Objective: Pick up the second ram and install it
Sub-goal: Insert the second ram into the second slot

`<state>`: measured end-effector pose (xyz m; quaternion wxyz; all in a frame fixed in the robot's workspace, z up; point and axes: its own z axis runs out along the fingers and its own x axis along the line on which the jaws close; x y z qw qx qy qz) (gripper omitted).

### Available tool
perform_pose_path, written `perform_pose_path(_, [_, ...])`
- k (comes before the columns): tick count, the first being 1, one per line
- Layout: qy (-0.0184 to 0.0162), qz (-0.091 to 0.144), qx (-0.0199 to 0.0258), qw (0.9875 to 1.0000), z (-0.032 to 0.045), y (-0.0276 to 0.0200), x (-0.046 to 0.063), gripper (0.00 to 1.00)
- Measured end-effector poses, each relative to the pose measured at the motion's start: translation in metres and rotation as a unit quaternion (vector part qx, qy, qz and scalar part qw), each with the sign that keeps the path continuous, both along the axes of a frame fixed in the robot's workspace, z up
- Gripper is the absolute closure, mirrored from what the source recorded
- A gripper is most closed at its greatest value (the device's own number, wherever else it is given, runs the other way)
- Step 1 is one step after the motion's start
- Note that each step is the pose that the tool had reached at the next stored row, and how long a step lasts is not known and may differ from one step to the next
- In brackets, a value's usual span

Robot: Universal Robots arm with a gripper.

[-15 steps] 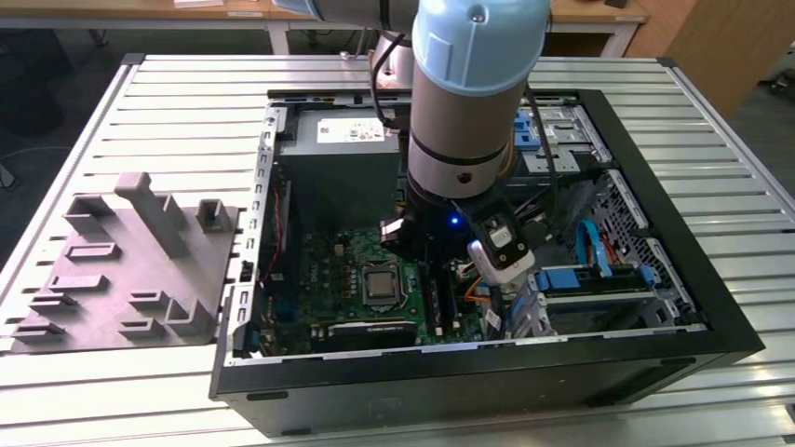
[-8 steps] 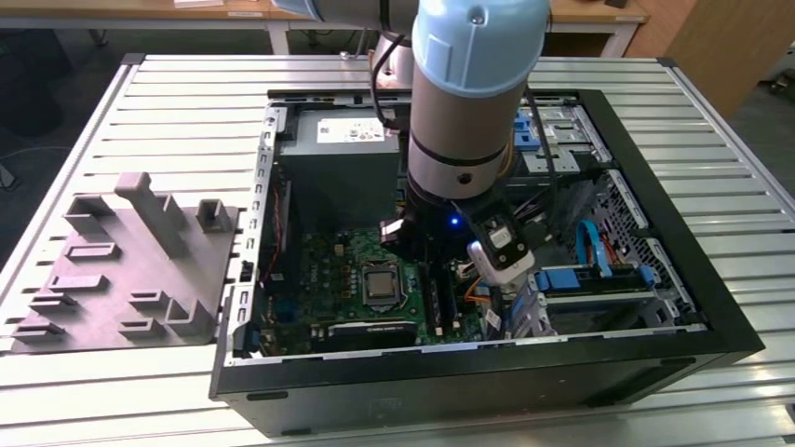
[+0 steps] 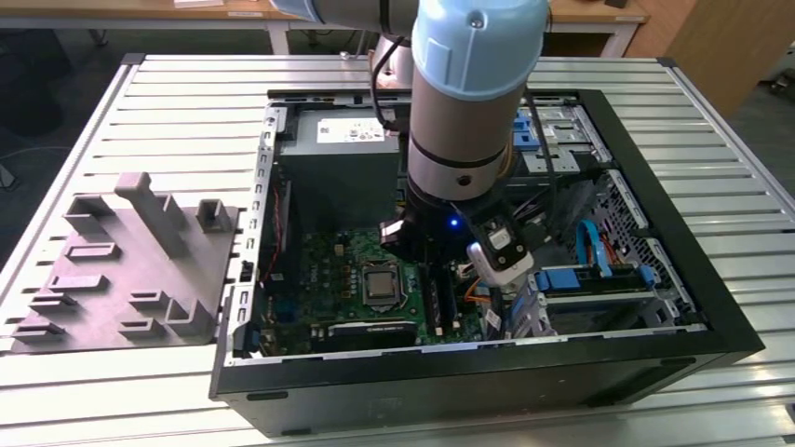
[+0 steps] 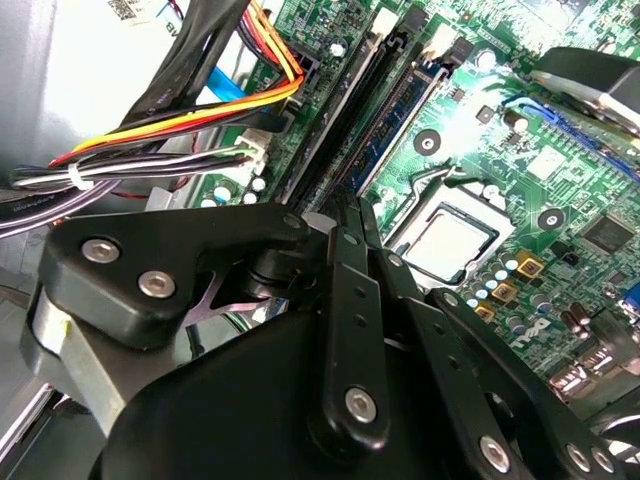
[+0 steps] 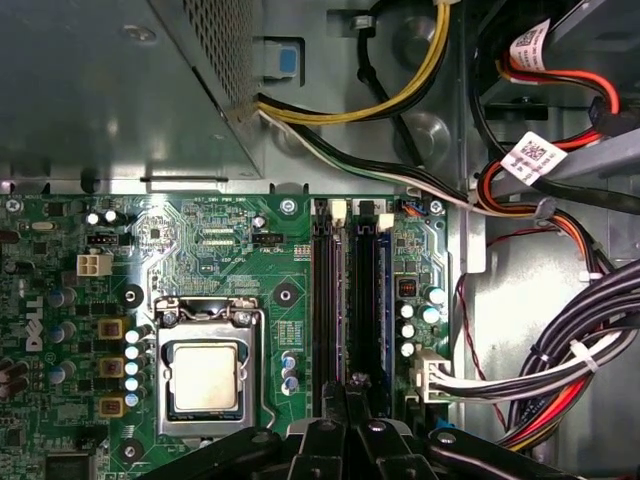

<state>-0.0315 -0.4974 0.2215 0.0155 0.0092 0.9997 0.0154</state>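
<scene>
while the arm reached down into the open computer case [image 3: 695, 321], the gripper [image 5: 345, 400] hung directly over the memory slots [image 5: 350, 290] of the motherboard [image 5: 200, 230], its black fingers [image 4: 350, 240] drawn close together. whether they gripped the second ram could not be told. a dark stick [image 4: 385, 115] lay in a slot just beyond the fingertips. the bare processor [image 5: 205, 375] sat beside the slots. farther off, the power supply [image 3: 338, 154] and bundled cables [image 5: 560, 340] bordered the motherboard.
</scene>
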Motion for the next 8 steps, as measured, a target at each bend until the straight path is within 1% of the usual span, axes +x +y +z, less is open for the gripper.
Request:
perform_pose_path(3, [0.0001,0.000,-0.0001,1.0000,-0.0001,0.0000,0.0000,0.89])
perform_pose_path(8, [0.0000,0.000,0.0000,1.0000,-0.0028,0.0000,0.0000,0.89])
